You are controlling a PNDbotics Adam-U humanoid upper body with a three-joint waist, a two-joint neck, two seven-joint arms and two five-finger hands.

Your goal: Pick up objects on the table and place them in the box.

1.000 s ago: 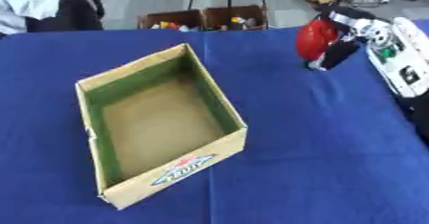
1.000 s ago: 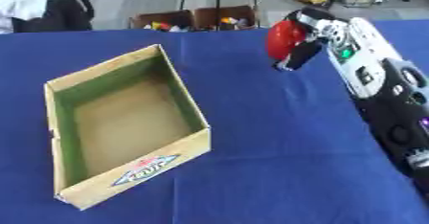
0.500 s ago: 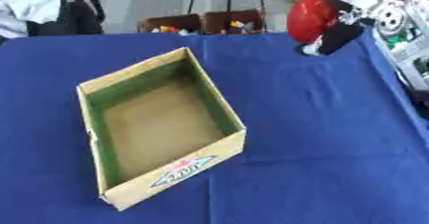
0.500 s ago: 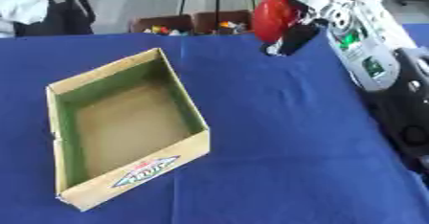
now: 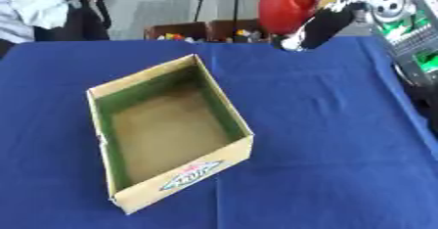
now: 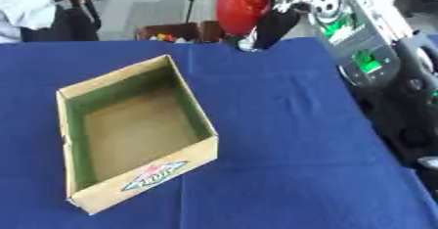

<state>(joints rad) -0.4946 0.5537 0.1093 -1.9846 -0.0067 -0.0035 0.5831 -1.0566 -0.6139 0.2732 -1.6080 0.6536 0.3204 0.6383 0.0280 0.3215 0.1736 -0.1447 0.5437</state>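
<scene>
One red object point(image 5: 285, 4) in right hand point(image 5: 318, 23), one box point(image 5: 231, 121).

Both views look down from the robot's head, facing forward across the blue cloth-covered table point(image 5: 325, 125) toward its far edge. The open cardboard box with green inner walls point(image 5: 167, 130) serves as anchor: left of centre in the left eye view, further left in the right eye view (the usual stereo offset). They share nearly everything; the right eye view shows more beyond the box's right.
</scene>
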